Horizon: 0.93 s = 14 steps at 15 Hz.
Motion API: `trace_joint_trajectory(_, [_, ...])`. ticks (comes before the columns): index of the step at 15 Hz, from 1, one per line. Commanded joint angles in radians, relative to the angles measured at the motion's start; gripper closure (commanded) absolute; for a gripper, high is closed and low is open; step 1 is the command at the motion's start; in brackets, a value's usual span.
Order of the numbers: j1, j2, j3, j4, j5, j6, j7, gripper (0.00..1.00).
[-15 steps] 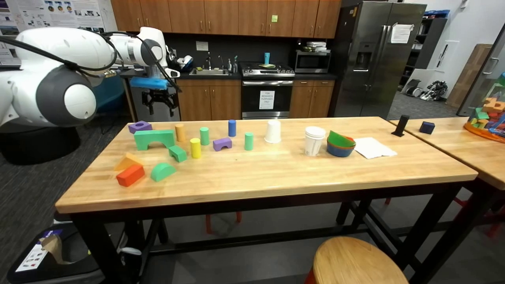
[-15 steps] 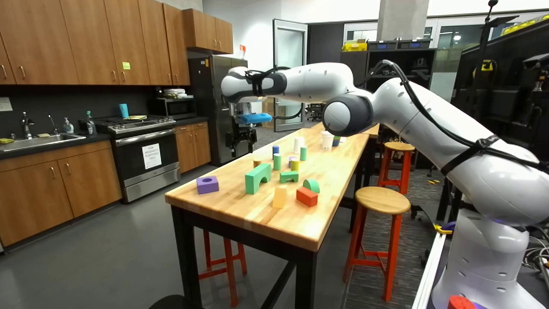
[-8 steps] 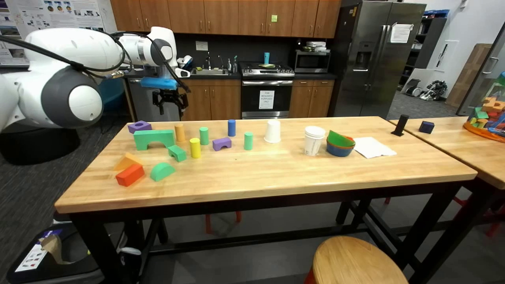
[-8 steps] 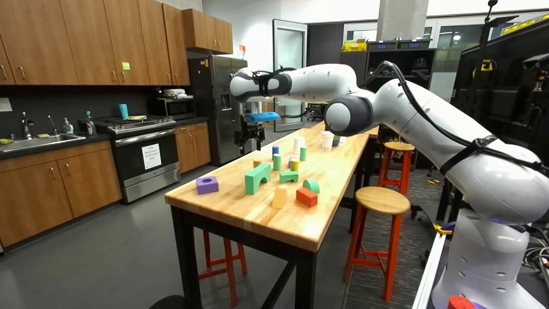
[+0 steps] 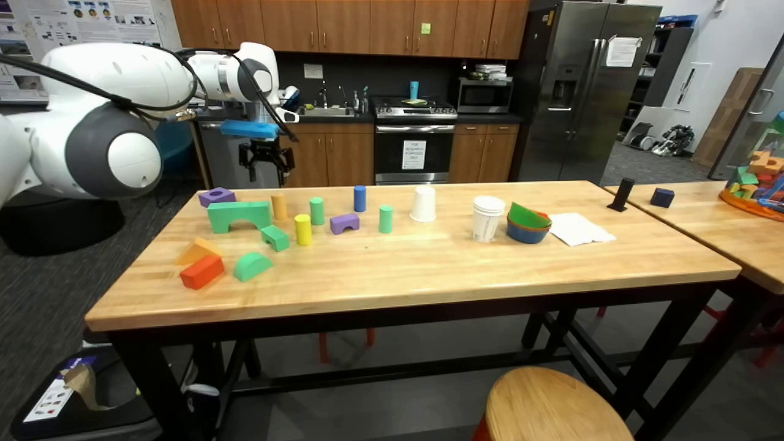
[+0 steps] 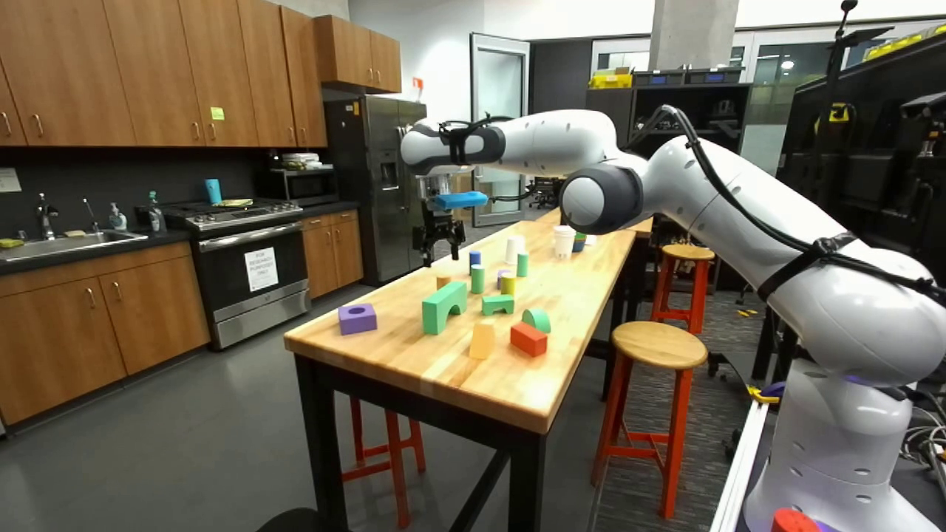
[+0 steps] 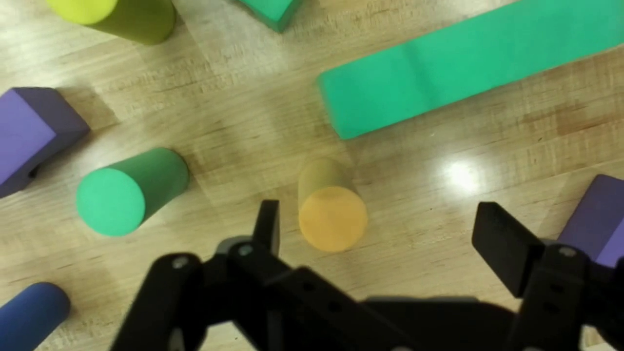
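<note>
My gripper (image 7: 378, 214) is open and empty, pointing down above the table. It also shows in both exterior views (image 5: 267, 177) (image 6: 442, 258). An upright orange cylinder (image 7: 333, 219) stands below, between the fingers in the wrist view and closer to the left one. It also shows in both exterior views (image 5: 279, 206) (image 6: 442, 281). A long green arch (image 7: 468, 63) and a purple block with a hole (image 6: 357, 318) lie on one side. A green cylinder (image 7: 111, 201), a blue cylinder (image 7: 31, 314) and a purple arch (image 7: 24, 131) are on the other side.
A yellow cylinder (image 5: 303, 230), small green arch (image 5: 275, 237), red block (image 5: 203, 272) and green half-round (image 5: 252, 266) are on the table. Further along are an upturned white cup (image 5: 423, 204), stacked cups (image 5: 487, 220), nested bowls (image 5: 528, 229) and white paper (image 5: 579, 229).
My gripper has moved right in both exterior views, mostly in the first half second and only slightly since. It stays open. The blocks, cups and bowls have not moved.
</note>
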Motion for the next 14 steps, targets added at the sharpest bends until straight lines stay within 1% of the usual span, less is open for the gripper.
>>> trace_joint_trajectory(1, [0.000, 0.003, -0.008, 0.023, -0.007, -0.054, 0.011, 0.00])
trace_joint_trajectory(14, [0.006, 0.023, -0.006, 0.032, -0.003, -0.058, 0.011, 0.00])
